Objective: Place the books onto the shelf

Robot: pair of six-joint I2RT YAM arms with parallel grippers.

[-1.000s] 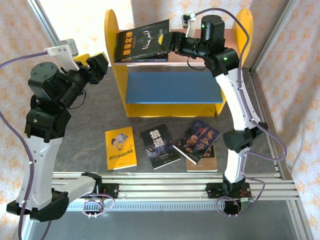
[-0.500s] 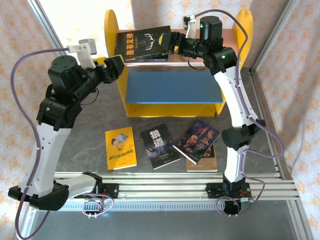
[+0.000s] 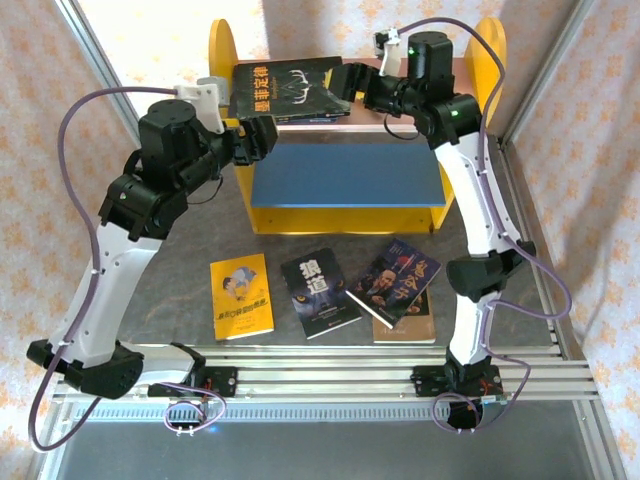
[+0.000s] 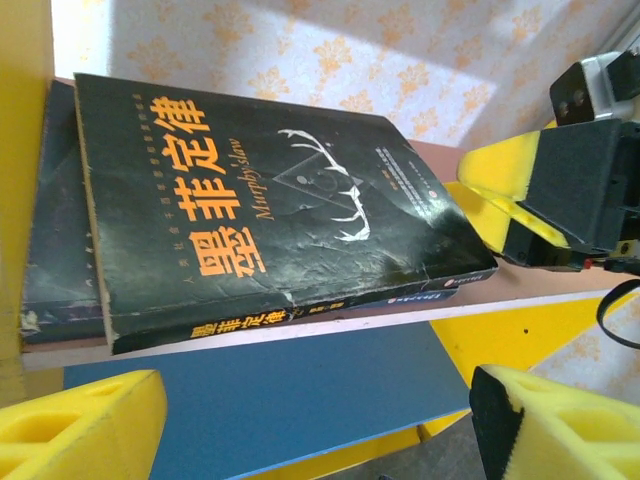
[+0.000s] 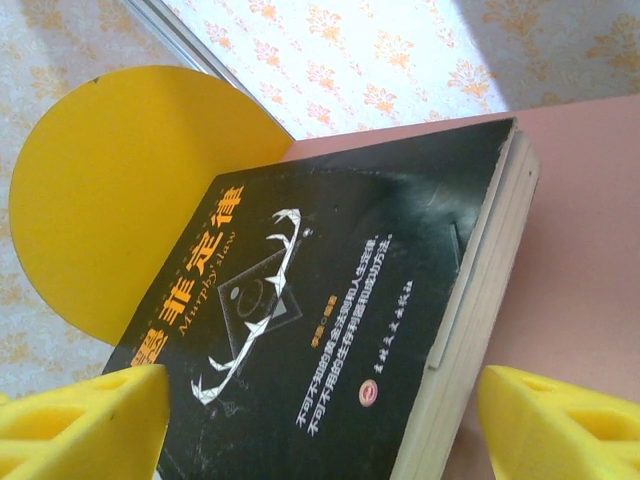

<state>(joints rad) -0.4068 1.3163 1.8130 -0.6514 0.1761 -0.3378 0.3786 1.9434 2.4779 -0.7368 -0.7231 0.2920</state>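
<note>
Black paperback with orange Chinese title and white antler drawing lies flat on the pink upper board of the small yellow-sided shelf, stacked on a second dark book. Right gripper sits at its right end, yellow foam pads spread wide, not clamping it. Left gripper hangs at the shelf's left front, jaws wide, empty. On the grey table: yellow paperback, black paperback, dark-blue paperback overlapping a brown one.
</note>
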